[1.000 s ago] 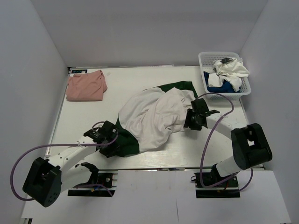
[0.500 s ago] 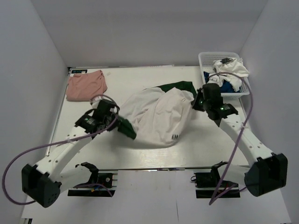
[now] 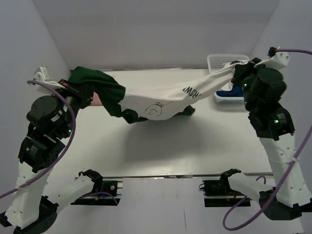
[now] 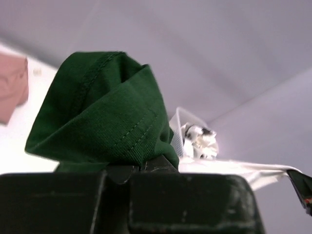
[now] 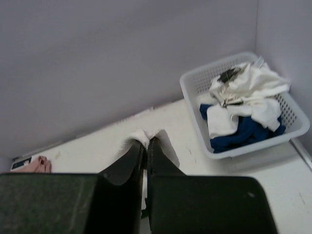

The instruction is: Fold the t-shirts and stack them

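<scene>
The white t-shirt with dark green sleeves (image 3: 165,95) hangs stretched in the air between both raised arms, its print showing. My left gripper (image 3: 78,87) is shut on a green sleeve (image 4: 107,112) at the left. My right gripper (image 3: 237,72) is shut on the shirt's white edge (image 5: 145,134) at the right, near the basket. A salmon-pink t-shirt (image 3: 96,100) lies at the back left, mostly hidden behind the held shirt; a corner of it shows in the left wrist view (image 4: 10,87). A plain white t-shirt (image 5: 243,92) and a royal blue one (image 5: 243,132) lie in the basket.
The white lattice basket (image 5: 195,105) stands at the back right corner of the table (image 3: 161,146); it also shows in the top view (image 3: 214,61). Grey walls close in the back and both sides.
Both arms have lifted high and spread apart, raising the green-sleeved shirt off the table and stretching it in the air. It lay bunched on the table before.
</scene>
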Robot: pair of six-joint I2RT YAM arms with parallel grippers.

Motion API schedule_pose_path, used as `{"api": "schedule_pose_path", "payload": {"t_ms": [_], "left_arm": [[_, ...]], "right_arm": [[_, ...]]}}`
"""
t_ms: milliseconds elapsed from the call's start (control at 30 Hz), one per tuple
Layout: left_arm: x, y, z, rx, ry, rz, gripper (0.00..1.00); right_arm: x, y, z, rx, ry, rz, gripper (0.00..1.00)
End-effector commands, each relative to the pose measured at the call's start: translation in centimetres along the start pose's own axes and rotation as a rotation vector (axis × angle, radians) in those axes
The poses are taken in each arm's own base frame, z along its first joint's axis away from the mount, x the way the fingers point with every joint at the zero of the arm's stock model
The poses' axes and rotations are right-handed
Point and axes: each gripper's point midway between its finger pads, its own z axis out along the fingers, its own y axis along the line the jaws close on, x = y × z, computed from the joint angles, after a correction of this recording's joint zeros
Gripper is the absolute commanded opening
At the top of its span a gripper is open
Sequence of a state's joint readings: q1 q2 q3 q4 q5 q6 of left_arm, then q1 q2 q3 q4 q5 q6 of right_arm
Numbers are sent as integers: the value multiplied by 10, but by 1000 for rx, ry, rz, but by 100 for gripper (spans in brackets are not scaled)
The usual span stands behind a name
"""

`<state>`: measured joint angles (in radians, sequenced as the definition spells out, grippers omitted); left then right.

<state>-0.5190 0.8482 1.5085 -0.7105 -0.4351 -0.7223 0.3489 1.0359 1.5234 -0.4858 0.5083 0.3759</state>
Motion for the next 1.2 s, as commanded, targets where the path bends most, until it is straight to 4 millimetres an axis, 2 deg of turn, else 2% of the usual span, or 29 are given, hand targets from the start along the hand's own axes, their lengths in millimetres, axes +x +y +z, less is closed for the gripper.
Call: {"api": "schedule_pose_path", "payload": {"t_ms": [0,33,67,133,233,267,333,367,400,433,467,533,567,633,667,700,733,767,800,833,900,933,967,1033,1067,1100,1133,1167], "left_arm": [[-58,-21,-25,73,-155,35,0],[-65,-24,-29,83,-169,40,0],[-76,-29,-38,113,-198,44,0],[-96,-42,-55,179,-243,37,0],[-122,-59,-84,269,-293,39,0],[-130,-68,-93,317,-304,31,0],[-150,-80,-114,378,-349,37,0],[-153,-87,-118,409,-350,52,0],[-165,-94,-127,434,-379,58,0],[-171,-97,-130,442,-391,53,0],[-173,-100,-132,453,-397,66,0],[-174,-102,-125,439,-399,77,0],[-173,-102,-114,413,-398,76,0],[-158,-100,-89,371,-355,91,0],[-149,-98,-75,341,-333,97,0],[-130,-95,-47,291,-287,122,0],[-120,-91,-31,253,-268,134,0],[-104,-81,-9,186,-233,158,0],[-83,-75,19,131,-190,186,0],[-71,-63,36,57,-174,206,0],[-35,-42,73,-42,-100,243,0],[-19,-32,88,-87,-74,267,0],[13,-13,116,-158,-12,301,0],[49,3,141,-209,62,334,0],[68,19,154,-253,100,353,0],[95,41,176,-313,153,379,0],[108,55,186,-353,183,387,0],[121,75,198,-401,210,380,0]], "right_arm": [[-74,-3,-32,3,-191,15,0],[-88,-2,-43,-16,-227,19,0],[-93,-2,-46,-23,-240,11,0],[-118,-1,-67,-58,-308,20,0],[-142,1,-93,-114,-381,33,0],[-149,-1,-106,-130,-406,38,0],[-160,-2,-118,-143,-436,44,0],[-169,-3,-131,-160,-465,54,0],[-174,-1,-140,-191,-479,54,0],[-176,0,-144,-203,-484,50,0],[-179,2,-152,-228,-495,51,0],[-176,3,-151,-239,-486,47,0],[-171,4,-146,-236,-471,42,0],[-158,8,-131,-232,-431,32,0],[-146,9,-119,-222,-396,19,0],[-132,13,-104,-215,-353,16,0],[-119,12,-92,-193,-320,6,0],[-111,11,-82,-176,-302,3,0],[-85,10,-61,-148,-241,-11,0],[-71,8,-46,-116,-210,-23,0],[-51,5,-26,-76,-168,-19,0],[-10,0,0,-32,-81,-54,0],[5,-1,8,-22,-50,-59,0],[50,-9,27,14,39,-81,0],[78,-9,45,31,105,-98,0],[103,-15,53,49,158,-120,0],[126,-15,66,60,204,-117,0],[159,-20,79,80,281,-138,0]]}}
